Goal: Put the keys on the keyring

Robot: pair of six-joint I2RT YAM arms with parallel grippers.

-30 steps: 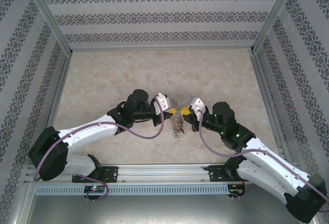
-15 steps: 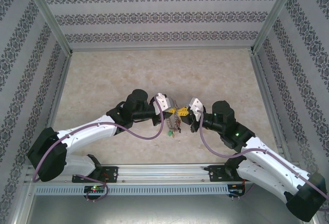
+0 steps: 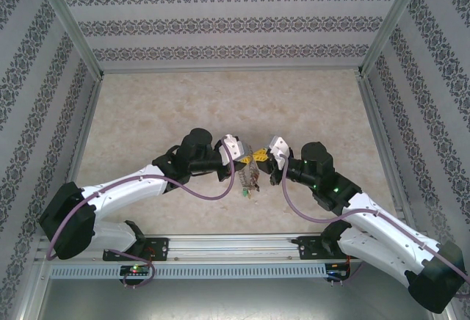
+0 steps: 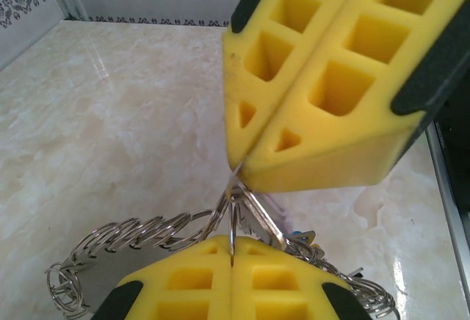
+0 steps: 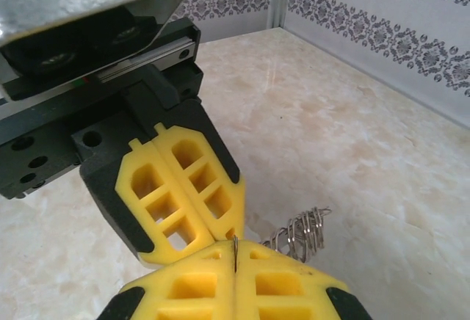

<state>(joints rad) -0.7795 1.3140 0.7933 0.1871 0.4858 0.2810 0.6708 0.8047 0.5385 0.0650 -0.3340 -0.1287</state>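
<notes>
Both grippers nearly meet above the table's middle. My left gripper (image 3: 247,160) is shut on one small wire loop (image 4: 232,224) of the keyring (image 3: 251,177), which hangs below as a chain of grey loops (image 4: 125,233). My right gripper (image 3: 262,160) is shut too. Its yellow fingertips (image 4: 253,166) pinch thin metal at the top of that same loop. A silver key blade (image 4: 268,217) slants down from there. Other keys dangle on the ring, one with a green head (image 3: 247,194) and one with a blue head (image 4: 299,236). In the right wrist view, my right gripper (image 5: 234,254) partly hides the left fingers (image 5: 183,188), with loops (image 5: 301,235) beside them.
The beige marble-patterned table (image 3: 161,107) spreads around the arms, walled by patterned panels (image 3: 228,23) at the back and sides. A metal rail (image 3: 220,250) runs along the near edge, behind the arm bases.
The right gripper has moved left and slightly up, narrowing the gap to the left gripper. The hanging ring and keys have bunched up and swung a little. Both grippers stay shut.
</notes>
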